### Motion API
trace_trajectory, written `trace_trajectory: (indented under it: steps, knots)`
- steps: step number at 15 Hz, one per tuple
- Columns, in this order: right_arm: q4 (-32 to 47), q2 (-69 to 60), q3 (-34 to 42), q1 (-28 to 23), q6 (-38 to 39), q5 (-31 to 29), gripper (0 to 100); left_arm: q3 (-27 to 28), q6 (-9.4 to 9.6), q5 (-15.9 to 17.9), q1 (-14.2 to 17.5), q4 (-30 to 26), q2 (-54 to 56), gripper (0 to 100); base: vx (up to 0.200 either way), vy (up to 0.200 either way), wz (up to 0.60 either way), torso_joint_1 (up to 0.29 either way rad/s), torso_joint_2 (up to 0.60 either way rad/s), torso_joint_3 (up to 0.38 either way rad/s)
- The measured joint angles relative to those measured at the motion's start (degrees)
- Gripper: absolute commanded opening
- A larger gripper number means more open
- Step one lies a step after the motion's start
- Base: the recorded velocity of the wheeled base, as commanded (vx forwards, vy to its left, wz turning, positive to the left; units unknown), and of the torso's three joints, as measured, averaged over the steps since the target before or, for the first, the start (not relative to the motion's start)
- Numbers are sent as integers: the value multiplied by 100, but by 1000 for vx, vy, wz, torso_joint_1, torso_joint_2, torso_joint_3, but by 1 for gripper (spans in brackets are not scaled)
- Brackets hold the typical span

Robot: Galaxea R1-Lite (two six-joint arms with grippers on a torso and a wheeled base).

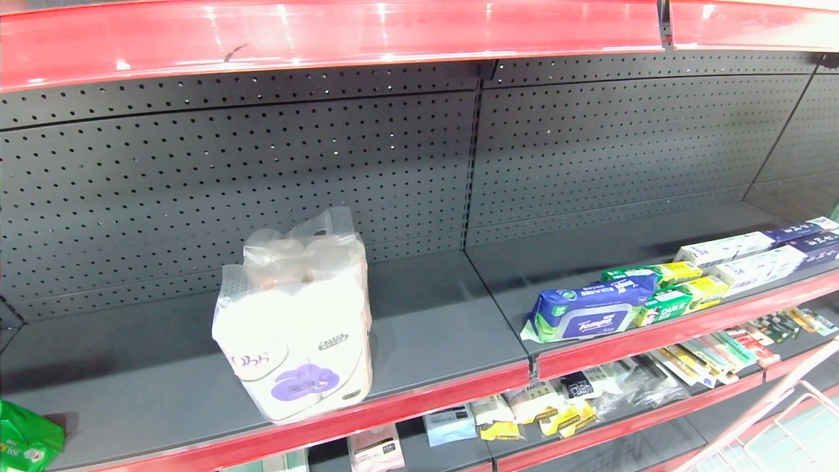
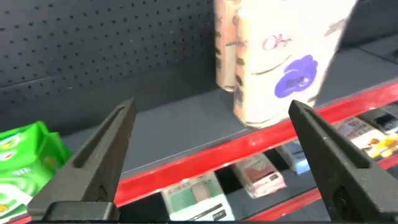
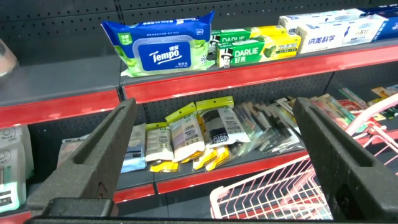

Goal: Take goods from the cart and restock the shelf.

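Note:
A white toilet paper pack (image 1: pixel 295 321) with a purple print stands upright near the front edge of the grey shelf (image 1: pixel 432 314). In the left wrist view it (image 2: pixel 280 62) is just beyond my left gripper (image 2: pixel 211 107), which is open and empty in front of the shelf's red edge (image 2: pixel 205 158). My right gripper (image 3: pixel 214 102) is also open and empty, hanging over the pink wire cart (image 3: pixel 280 193) and facing the lower shelves. The cart's corner (image 1: pixel 773 432) shows at the bottom right of the head view.
A blue wet wipes pack (image 1: pixel 590 314), green and yellow toothpaste boxes (image 1: pixel 682 288) and white boxes (image 1: pixel 741 255) lie on the shelf's right section. A green pack (image 1: pixel 26 439) sits far left. Small packets (image 3: pixel 193 134) fill the shelf below.

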State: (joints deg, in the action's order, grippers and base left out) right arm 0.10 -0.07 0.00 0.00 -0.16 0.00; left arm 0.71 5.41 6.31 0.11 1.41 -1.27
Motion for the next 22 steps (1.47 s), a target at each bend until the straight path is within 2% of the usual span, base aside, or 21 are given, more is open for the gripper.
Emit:
trace_trajectory:
  steps: [4,7,18,22]
  knots:
    - [0,0,0,0,-13,0,100,-13,5,-85,-35,-2,102,100,0,0,0,0,0,0]
    - [0,0,0,0,-24,-11,100,-20,-20,-354,-38,4,111,100,0,0,0,0,0,0]
    - [0,0,-2,7,-35,-16,100,-16,-22,-356,-35,-5,116,100,0,0,600,4,2,2]
    - [1,2,0,0,-22,-16,100,-18,-30,-358,-41,-5,113,100,0,0,0,0,0,0]
